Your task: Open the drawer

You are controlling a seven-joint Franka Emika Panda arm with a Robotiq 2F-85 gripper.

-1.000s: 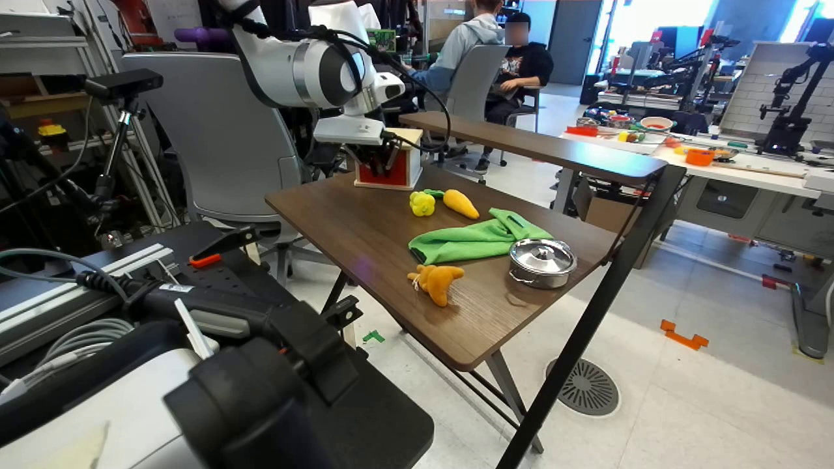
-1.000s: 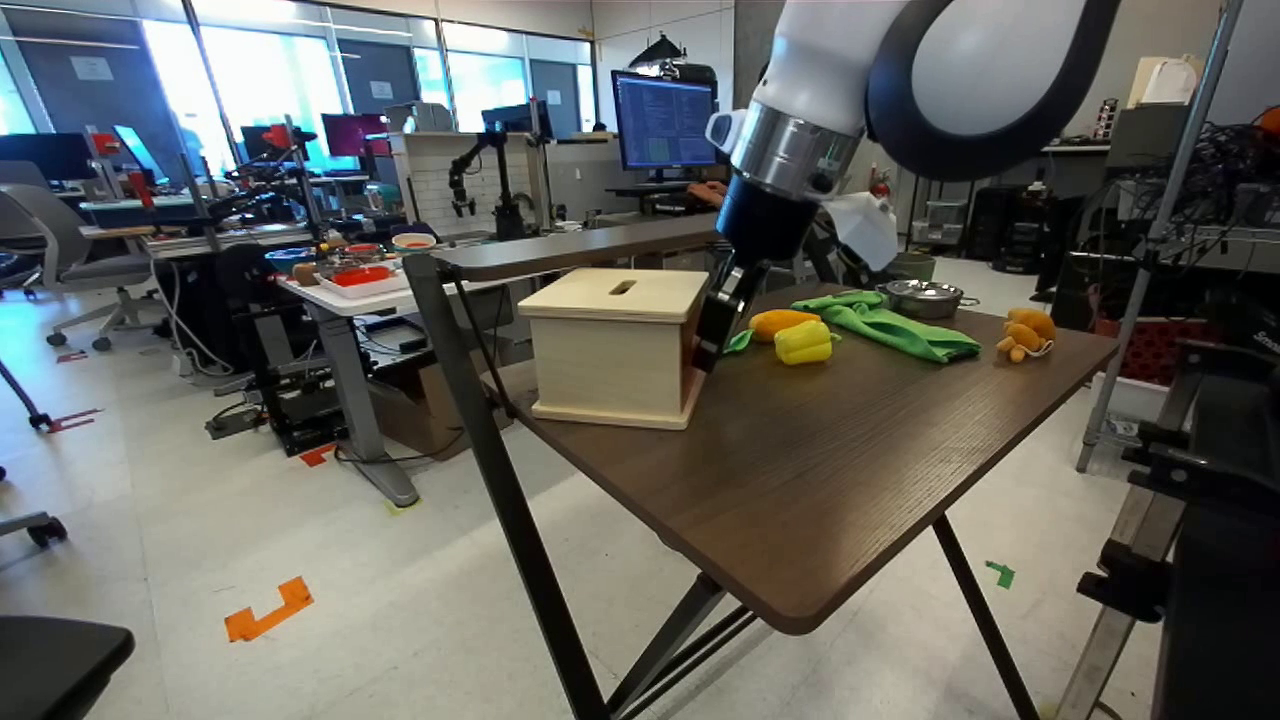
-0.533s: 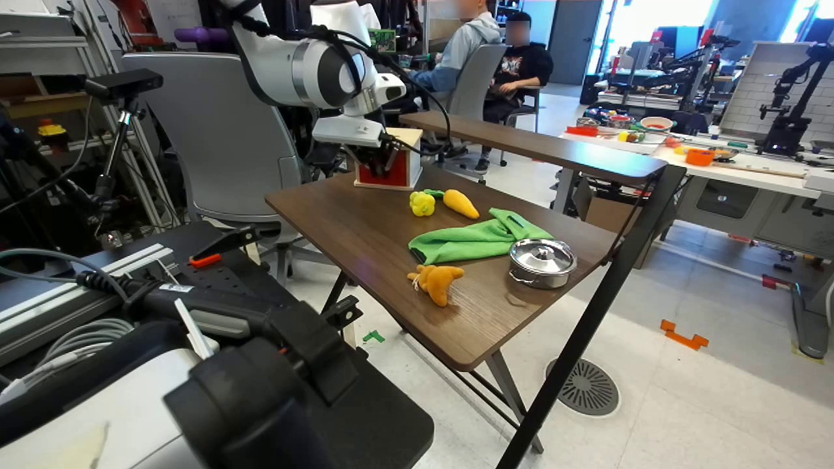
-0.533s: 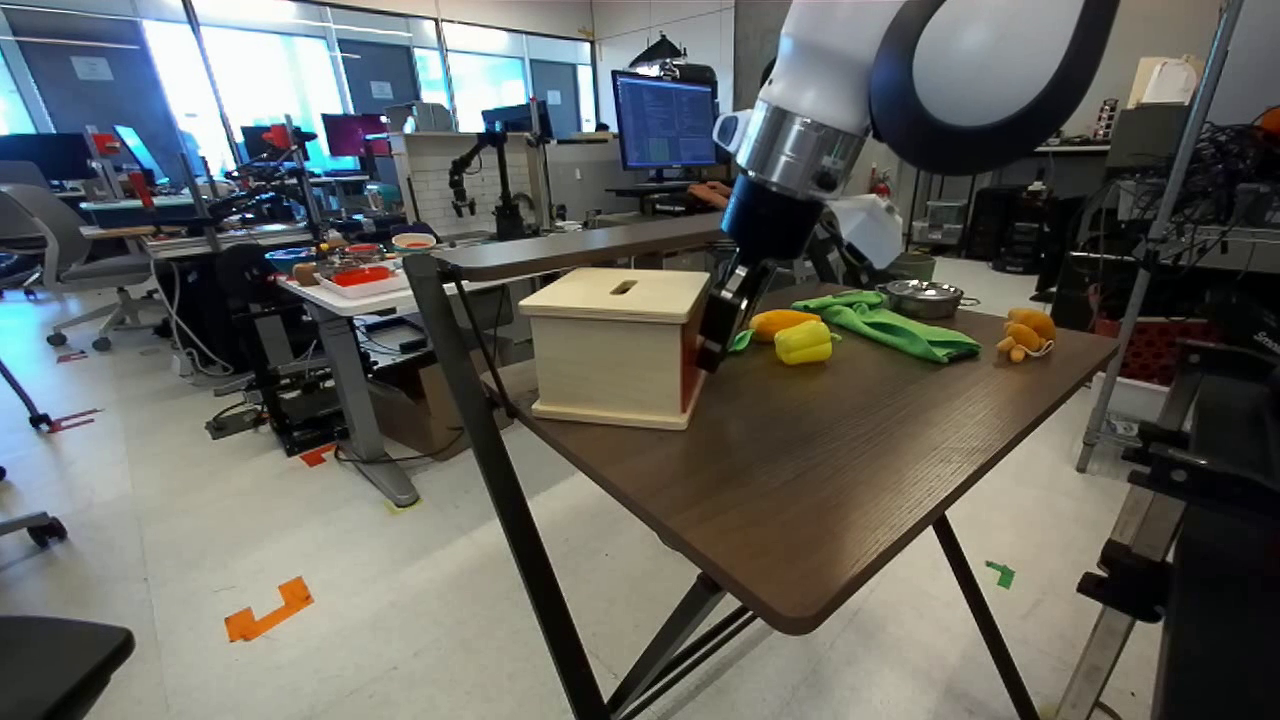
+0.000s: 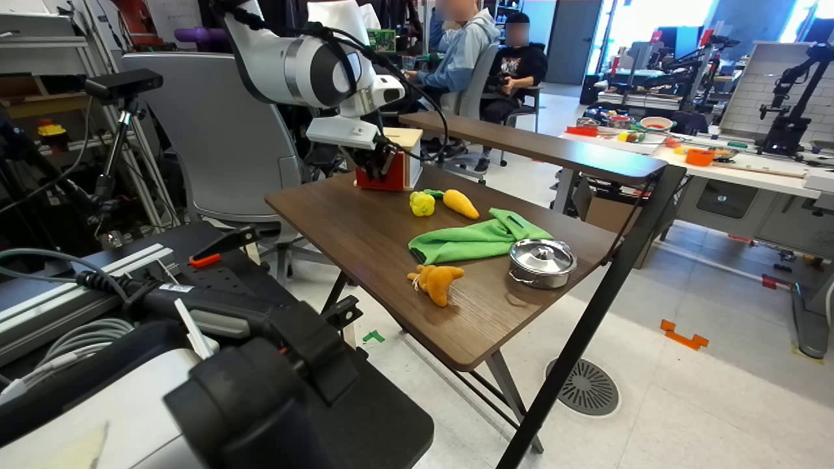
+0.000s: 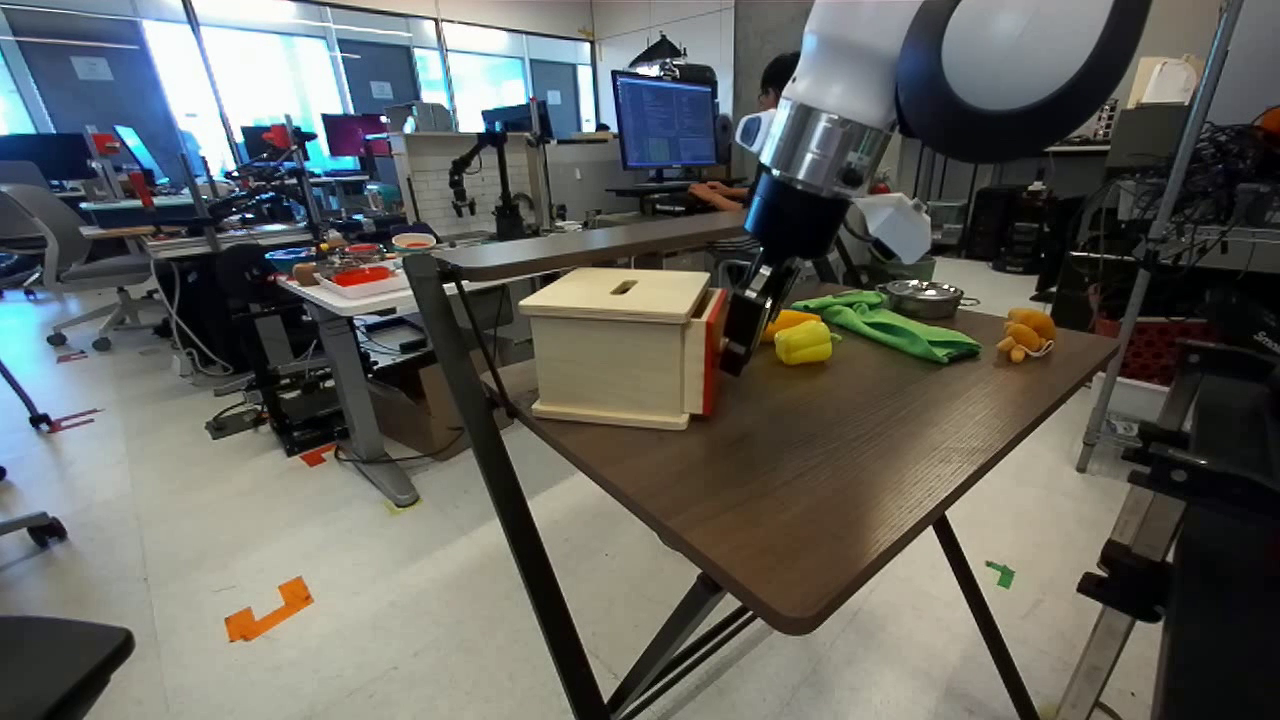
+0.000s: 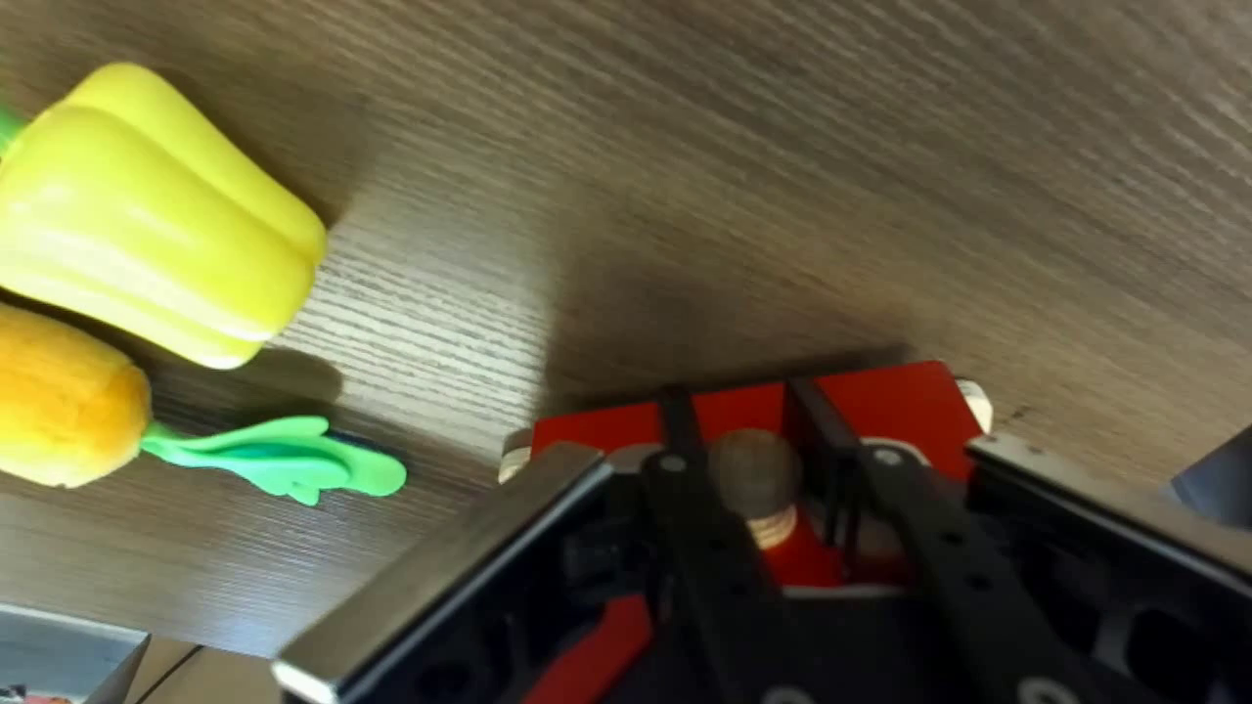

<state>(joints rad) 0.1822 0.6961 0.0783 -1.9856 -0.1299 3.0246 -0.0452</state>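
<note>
Brown table (image 6: 850, 480), drawer (image 6: 713, 350) ajar, pot (image 5: 542, 264) lidded

We see a smooth white robot arm (image 6: 850, 60) with a black band (image 6: 1000, 138) around its rounded joint (image 6: 1010, 55), a silver metal collar (image 6: 825, 150) and a black cylindrical wrist (image 6: 797, 214). Black cables (image 5: 317, 29) wind along it, and on the black pincer (image 7: 748, 420) we spot round silver screws (image 7: 888, 457).

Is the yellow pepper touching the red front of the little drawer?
Apart. The wrist view shows it: a stretch of brown tabletop lies between the yellow pepper and the red drawer front.
</note>
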